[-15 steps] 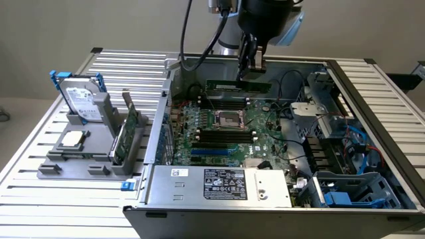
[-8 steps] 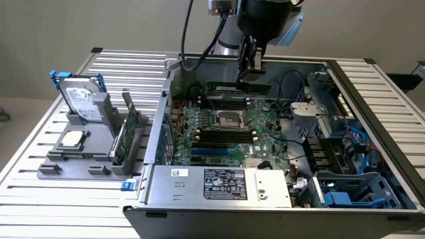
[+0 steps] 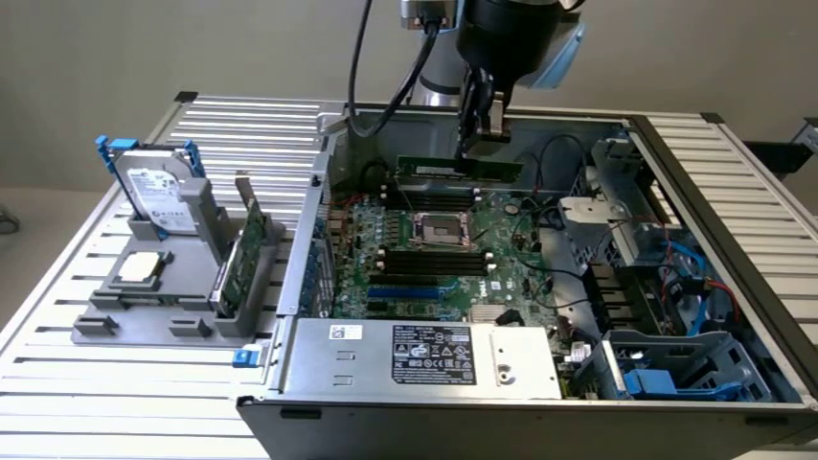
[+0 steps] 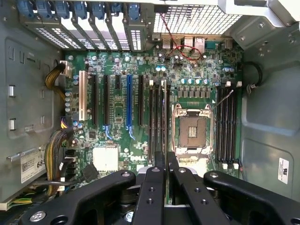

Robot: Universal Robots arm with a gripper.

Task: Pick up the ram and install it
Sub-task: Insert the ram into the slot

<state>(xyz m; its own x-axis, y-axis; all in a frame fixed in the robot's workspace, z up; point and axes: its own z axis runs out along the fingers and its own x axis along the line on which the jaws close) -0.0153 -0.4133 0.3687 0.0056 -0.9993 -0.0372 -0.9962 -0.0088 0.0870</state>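
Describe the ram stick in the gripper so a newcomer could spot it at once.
Find the open grey metal computer case. Above its green motherboard, the black gripper is shut on the ram, a long narrow green circuit-board stick held level. Unlike the wider green card standing outside the case, it hangs in the air.

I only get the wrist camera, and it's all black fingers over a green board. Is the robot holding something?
Observer: Yes. In the exterior view the gripper pinches a long green ram stick, seen side-on and level.
Operator: Is it plugged in already?
Observer: No; it hangs in the air over the board, just past the square socket.
Operator: Anything on the table too?
Observer: On the exterior view's left a grey stand holds a hard drive upright, a silver chip lying flat and a green card on edge.
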